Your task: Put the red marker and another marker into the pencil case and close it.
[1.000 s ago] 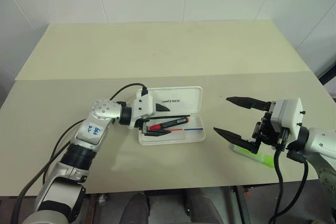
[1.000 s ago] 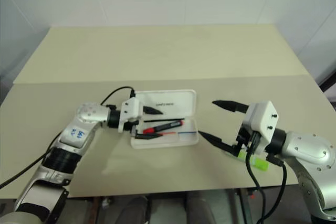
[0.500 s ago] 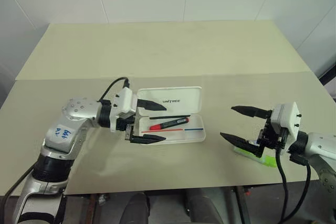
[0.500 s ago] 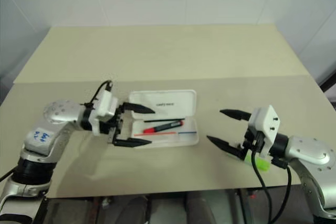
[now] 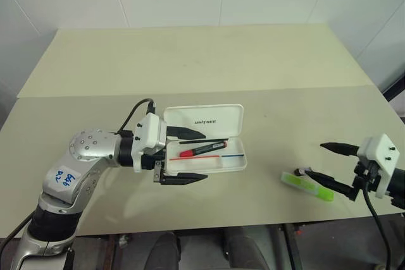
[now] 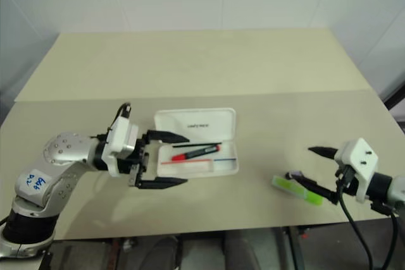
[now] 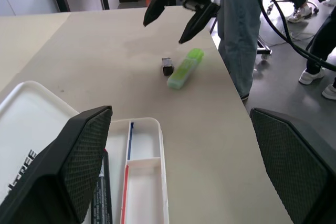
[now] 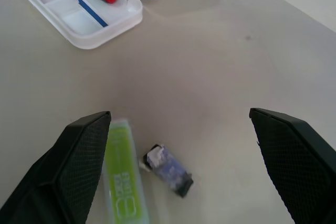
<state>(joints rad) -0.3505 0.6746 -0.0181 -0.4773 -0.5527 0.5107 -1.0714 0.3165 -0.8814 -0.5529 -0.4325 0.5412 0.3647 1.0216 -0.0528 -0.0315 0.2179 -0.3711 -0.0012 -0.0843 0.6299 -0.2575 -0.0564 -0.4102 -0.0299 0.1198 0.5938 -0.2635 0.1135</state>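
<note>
Now the case (image 5: 205,147) lies open on the counter (image 5: 190,61) with the red marker (image 5: 202,150) inside. The green marker (image 5: 307,186) lies near the right gripper (image 5: 329,161), fingers apart. The left gripper (image 5: 193,155) has its fingers apart too, empty, by the case.

L gripper (image 5: 181,156) jaws wide, empty, pointing right; R gripper (image 5: 334,167) jaws wide, empty, pointing left.

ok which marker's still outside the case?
The lime-green highlighter, lying flat on the table just in front of the open right claw. The red marker already lies inside the open pencil case.
</note>
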